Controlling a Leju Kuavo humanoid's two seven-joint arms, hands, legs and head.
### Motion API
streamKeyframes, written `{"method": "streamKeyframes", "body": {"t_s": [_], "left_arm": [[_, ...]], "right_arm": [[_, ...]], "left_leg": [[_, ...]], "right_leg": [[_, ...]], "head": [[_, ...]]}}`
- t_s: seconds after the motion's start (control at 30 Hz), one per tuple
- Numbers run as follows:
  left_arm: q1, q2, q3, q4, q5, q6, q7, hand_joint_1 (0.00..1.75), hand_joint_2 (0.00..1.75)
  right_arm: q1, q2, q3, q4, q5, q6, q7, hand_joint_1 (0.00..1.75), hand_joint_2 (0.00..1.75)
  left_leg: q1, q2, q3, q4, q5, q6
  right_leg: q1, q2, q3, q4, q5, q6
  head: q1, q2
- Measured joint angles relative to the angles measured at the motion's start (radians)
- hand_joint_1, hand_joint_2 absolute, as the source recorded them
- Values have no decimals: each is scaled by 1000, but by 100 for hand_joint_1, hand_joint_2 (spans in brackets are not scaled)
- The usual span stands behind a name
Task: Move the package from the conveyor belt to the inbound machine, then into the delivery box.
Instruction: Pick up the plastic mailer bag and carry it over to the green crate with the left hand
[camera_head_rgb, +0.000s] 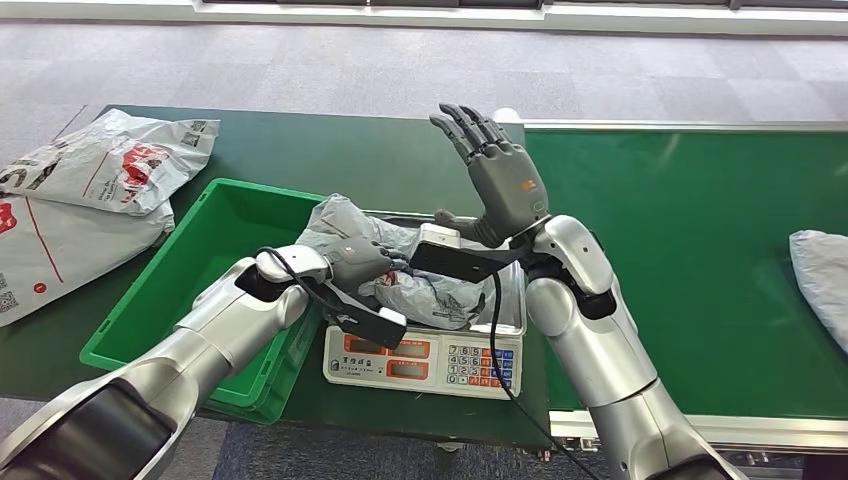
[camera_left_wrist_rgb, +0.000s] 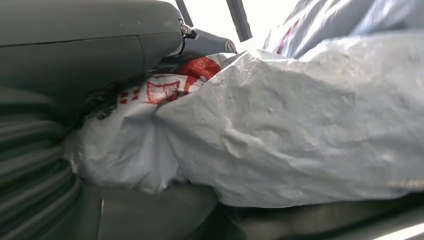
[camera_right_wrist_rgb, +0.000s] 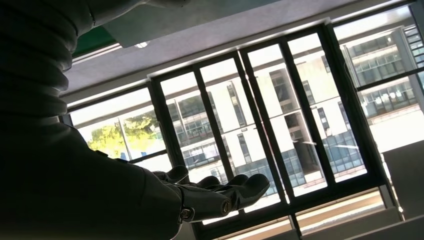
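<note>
The crumpled grey plastic mailer package (camera_head_rgb: 405, 265) is lying on the steel tray of the white weighing scale with red displays and a keypad (camera_head_rgb: 425, 362), which I take to be the inbound machine. So, judging by how things lie, leg 1 of the task looks done: the package is off the long green conveyor belt (camera_head_rgb: 690, 230) and on the scale.

The left hand (camera_head_rgb: 362, 262) is lying on the package, its fingers curling over the bag's near fold. In the left wrist view the grey thumb (camera_left_wrist_rgb: 90, 45) is pressing against the wrinkled plastic (camera_left_wrist_rgb: 280, 120) by its red printing, and the bag is bunching between thumb and palm, so the hand appears to be gripping it.

The right hand (camera_head_rgb: 497, 178) is standing raised beyond the scale, palm open, fingers (camera_head_rgb: 466, 126) spread and pointing up, holding nothing; the right wrist view shows its fingers (camera_right_wrist_rgb: 227, 192) loosely extended against bright windows.

Leg 2 is left: the package has to go into the open green plastic crate (camera_head_rgb: 180, 300), presumably the delivery box, sitting just beside the left hand's knuckles. Another grey bag (camera_head_rgb: 822, 270) is waiting on the belt, well apart from either hand's fingers, and 2 printed white mailer bags (camera_head_rgb: 95, 190) are lying beyond the crate.
</note>
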Motion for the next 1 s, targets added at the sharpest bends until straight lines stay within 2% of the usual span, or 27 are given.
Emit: {"method": "streamKeyframes", "body": {"t_s": [0.17,0.83,0.9,0.97,1.0], "left_arm": [[-1,3,1,-35,38,44,19,175,175],[3,36,21,-123,29,88,78,175,175],[6,51,25,-140,-91,192,191,175,175],[6,73,45,-177,-322,341,426,175,175],[4,86,67,-202,-430,382,544,175,175]], "right_arm": [[9,0,-8,-5,3,0,-1,0,175],[10,0,-17,-15,2,4,-13,0,175],[12,0,-17,-16,3,2,-11,0,175],[24,1,-19,-22,12,0,-6,0,175],[34,2,-20,-30,18,0,-5,0,175]], "left_leg": [[0,0,-2,0,0,0],[0,0,-5,0,0,0],[0,0,-6,0,0,0],[0,0,-6,0,0,-1],[0,0,-6,0,1,-1]], "right_leg": [[0,0,-2,0,0,0],[0,0,-4,0,0,0],[0,0,-5,0,0,0],[0,0,-6,0,0,0],[0,0,-6,0,0,0]], "head": [[0,0],[0,0],[0,0],[0,0],[0,0]]}}
